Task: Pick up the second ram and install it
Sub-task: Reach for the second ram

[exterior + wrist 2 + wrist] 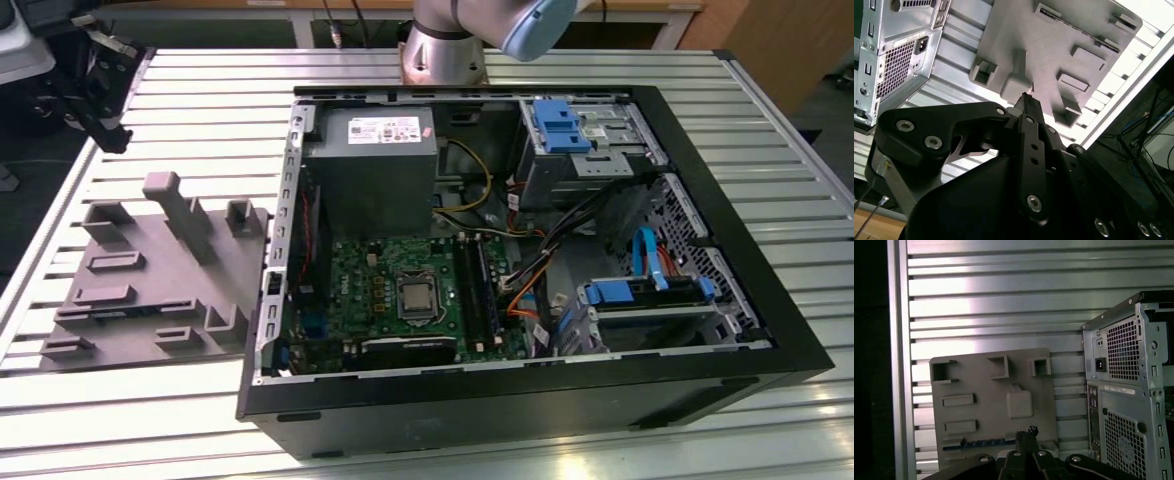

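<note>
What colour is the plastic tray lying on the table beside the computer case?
The tray is plain grey all over, best seen in the exterior view.

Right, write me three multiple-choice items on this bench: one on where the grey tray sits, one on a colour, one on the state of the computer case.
1. Where does the grey tray lie on the table?
A. at the exterior view's left of the computer case
B. inside the case
C. at the exterior view's right of the case
2. What colour are the drive brackets?
A. red
B. blue
C. yellow
3. How is the case?
A. shut all round
B. side open, motherboard showing
C. wrapped in film

Answers: A, the tray lies beside the case's left wall; B, the brackets are plainly blue; B, the board is in plain sight.
</note>
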You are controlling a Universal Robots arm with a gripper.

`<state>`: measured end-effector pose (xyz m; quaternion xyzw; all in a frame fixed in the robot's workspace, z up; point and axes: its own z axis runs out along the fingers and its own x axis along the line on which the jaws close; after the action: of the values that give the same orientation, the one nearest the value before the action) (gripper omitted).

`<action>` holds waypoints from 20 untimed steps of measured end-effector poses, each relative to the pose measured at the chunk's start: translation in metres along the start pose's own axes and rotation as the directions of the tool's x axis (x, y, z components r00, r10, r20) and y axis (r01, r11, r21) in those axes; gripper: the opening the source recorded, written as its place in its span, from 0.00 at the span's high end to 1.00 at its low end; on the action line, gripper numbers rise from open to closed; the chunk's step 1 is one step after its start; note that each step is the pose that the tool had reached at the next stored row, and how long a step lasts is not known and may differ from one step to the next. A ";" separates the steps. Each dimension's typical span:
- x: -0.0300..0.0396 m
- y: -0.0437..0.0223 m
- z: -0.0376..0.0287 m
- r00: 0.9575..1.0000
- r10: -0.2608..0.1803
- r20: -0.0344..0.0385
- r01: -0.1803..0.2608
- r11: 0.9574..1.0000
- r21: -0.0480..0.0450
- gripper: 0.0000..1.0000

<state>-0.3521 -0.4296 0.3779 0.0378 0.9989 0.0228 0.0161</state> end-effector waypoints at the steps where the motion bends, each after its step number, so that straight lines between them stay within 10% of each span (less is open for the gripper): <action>1: 0.0002 -0.0002 0.0001 1.000 0.000 0.000 0.000 1.000 0.000 0.89; 20: 0.0050 -0.0053 0.0023 1.000 0.000 0.000 0.000 1.000 0.000 0.89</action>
<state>-0.3575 -0.4344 0.3753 0.0378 0.9989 0.0228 0.0161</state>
